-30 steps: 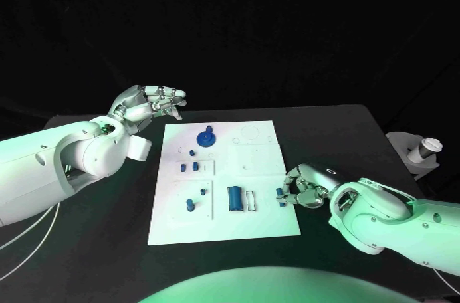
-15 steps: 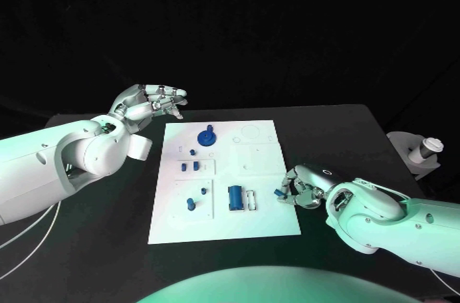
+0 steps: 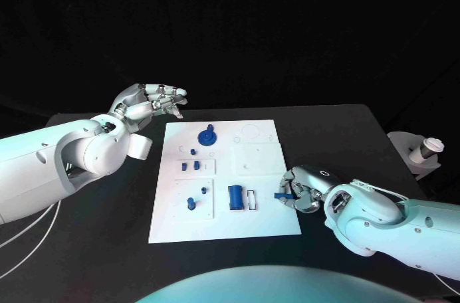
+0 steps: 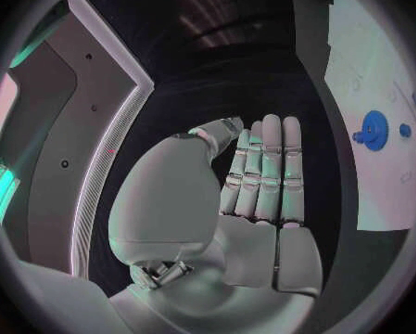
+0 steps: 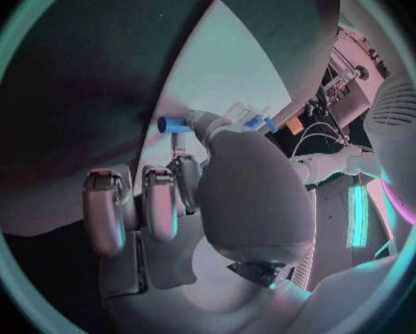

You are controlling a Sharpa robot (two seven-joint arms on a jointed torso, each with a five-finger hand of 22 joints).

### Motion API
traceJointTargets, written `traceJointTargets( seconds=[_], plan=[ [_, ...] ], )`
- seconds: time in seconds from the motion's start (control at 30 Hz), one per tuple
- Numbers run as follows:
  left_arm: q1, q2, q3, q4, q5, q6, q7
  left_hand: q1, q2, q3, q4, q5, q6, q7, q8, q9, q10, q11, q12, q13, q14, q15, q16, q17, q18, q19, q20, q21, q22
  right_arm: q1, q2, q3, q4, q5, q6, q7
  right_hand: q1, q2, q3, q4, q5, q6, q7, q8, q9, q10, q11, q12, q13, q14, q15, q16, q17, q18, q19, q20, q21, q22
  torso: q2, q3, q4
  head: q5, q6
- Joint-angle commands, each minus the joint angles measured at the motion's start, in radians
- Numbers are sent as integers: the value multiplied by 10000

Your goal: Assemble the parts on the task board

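A small blue peg [image 3: 283,196] is being pinched by the right hand [image 3: 305,190] at the board [image 3: 258,226] edge, ready for insertion; the left hand [image 3: 151,102] is being held empty, fingers loosely curled.

Dim room, teal-lit arms, wrist views bent by fisheye.

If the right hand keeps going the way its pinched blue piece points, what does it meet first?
Probably the small white rectangular part beside the large blue cylinder. The right hand holds a blue peg pointing left across the task board edge. Height above the board is unclear, so it may pass over.
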Motion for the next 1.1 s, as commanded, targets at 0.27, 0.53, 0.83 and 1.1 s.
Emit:
traceJointTargets(
  seconds=[0.27, 0.53, 0.83, 1.1],
  plan=[
    [7, 18, 6, 36, -37, 152, 49, -20, 11, 33, 30, 35, -44, 3, -6, -9, -77, -4, 64, 14, -8, 31, -40, 9, 33, -38, 38, -51, -9, 166, 201, 2, 545, 257, -909, -203, -1011, 3, 1471, -1040, 239, -61, -70, 566, 179, 70, 26, 89, 863, 898, -4, 71, 1946, -61, 1033, -48, 154, 2620, -4, -5, 4, 22, 21],
    [8, 51, 6, 50, -41, 171, 52, -20, 11, 33, 30, 35, -44, 3, -6, -9, -77, -4, 64, 14, -8, 31, -40, 9, 33, -38, 38, -51, -9, 261, 783, 9, 539, 1098, -1064, -112, -1475, 30, 1557, -911, 218, 8, -102, 586, 205, 118, 2, 177, 925, 907, -23, 86, 1983, -70, 1047, -65, 197, 2632, 4, -13, 29, -3, 11],
    [8, 45, 6, 64, -41, 176, 37, -20, 11, 33, 30, 35, -44, 3, -6, -9, -77, -4, 64, 14, -8, 31, -40, 9, 33, -38, 38, -51, -9, 156, 1235, 5, 199, 1751, -439, -249, -2135, 8, 1349, -678, 685, 159, -144, 621, 226, 192, -31, 333, 1035, 920, -52, 111, 2045, -70, 1047, -95, 197, 2632, 7, 4, 0, 36, -29],
    [9, 44, 6, 74, -41, 197, 25, -17, 12, 43, 25, 34, -48, 6, -2, -13, -87, -2, 69, 16, -15, 33, -42, 13, 33, -32, 38, -58, -10, 108, 1378, 5, 48, 1872, -170, -441, -2613, 41, 1016, -403, 637, 361, -203, 643, 211, 334, -79, 642, 1228, 965, -89, 203, 2263, -70, 1047, -127, 197, 2632, 1, 2, -5, 51, -43]
  ],
)
